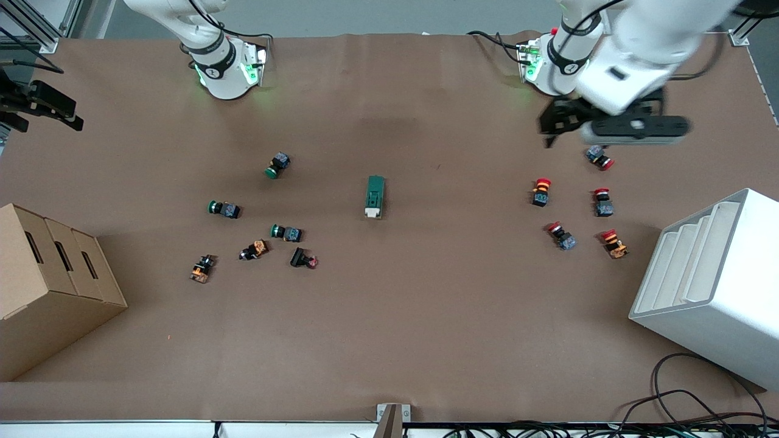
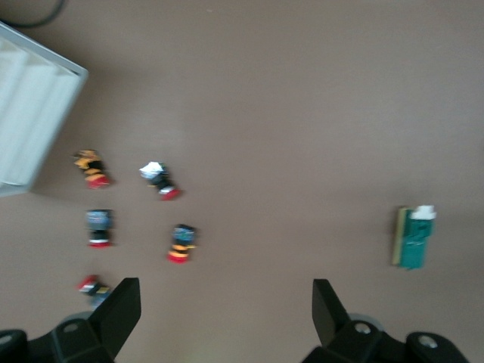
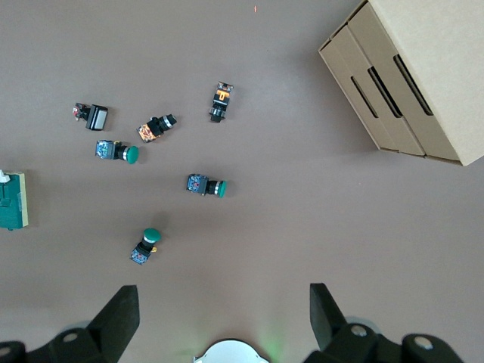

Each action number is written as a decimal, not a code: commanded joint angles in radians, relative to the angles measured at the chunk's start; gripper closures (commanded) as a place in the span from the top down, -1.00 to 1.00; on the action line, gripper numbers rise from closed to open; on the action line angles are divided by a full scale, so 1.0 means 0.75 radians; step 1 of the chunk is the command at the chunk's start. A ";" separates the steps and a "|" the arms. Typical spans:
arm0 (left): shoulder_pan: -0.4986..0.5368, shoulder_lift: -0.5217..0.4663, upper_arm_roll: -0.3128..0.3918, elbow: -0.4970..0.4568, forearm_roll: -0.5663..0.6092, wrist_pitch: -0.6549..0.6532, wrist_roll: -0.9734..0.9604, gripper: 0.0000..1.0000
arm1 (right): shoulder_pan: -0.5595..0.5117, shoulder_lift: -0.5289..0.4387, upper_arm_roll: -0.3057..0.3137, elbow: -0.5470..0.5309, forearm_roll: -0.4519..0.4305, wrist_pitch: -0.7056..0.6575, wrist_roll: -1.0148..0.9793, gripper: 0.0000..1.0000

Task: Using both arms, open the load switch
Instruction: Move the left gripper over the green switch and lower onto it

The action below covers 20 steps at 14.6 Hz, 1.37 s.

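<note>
The load switch is a dark-green block with a white toggle at the end nearer the front camera. It lies alone in the middle of the table and also shows in both wrist views. My left gripper hangs open in the air over the table close to the left arm's base, with nothing between its fingers. The load switch lies well off toward the table's middle from it. My right gripper is open and empty above the right arm's base; its hand is at the left edge of the front view.
Several red push-buttons lie toward the left arm's end, beside a white stepped rack. Green and orange push-buttons are scattered toward the right arm's end, near a cardboard box. Cables trail at the front edge.
</note>
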<state>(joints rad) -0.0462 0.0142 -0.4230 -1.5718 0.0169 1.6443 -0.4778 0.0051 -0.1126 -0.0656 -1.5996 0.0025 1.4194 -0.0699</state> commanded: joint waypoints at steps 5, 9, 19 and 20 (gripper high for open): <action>-0.251 0.234 -0.140 0.030 0.235 0.157 -0.595 1.00 | -0.025 0.107 -0.005 0.016 0.015 -0.005 0.003 1.00; -0.435 0.392 -0.140 0.026 0.419 0.294 -0.953 1.00 | -0.040 0.311 -0.005 0.030 0.031 0.024 -0.005 1.00; -0.773 0.740 -0.140 -0.017 1.014 0.538 -1.681 1.00 | 0.240 0.440 0.006 0.000 0.149 0.093 0.844 1.00; -0.791 0.768 -0.140 -0.049 1.104 0.577 -1.763 1.00 | 0.271 0.463 0.006 0.000 0.213 0.118 0.990 1.00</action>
<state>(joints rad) -0.6161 0.5537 -0.5275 -1.5853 0.7412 2.0297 -1.7042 0.1618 0.1947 -0.0571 -1.5947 0.1015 1.4772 0.4801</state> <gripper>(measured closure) 0.000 0.000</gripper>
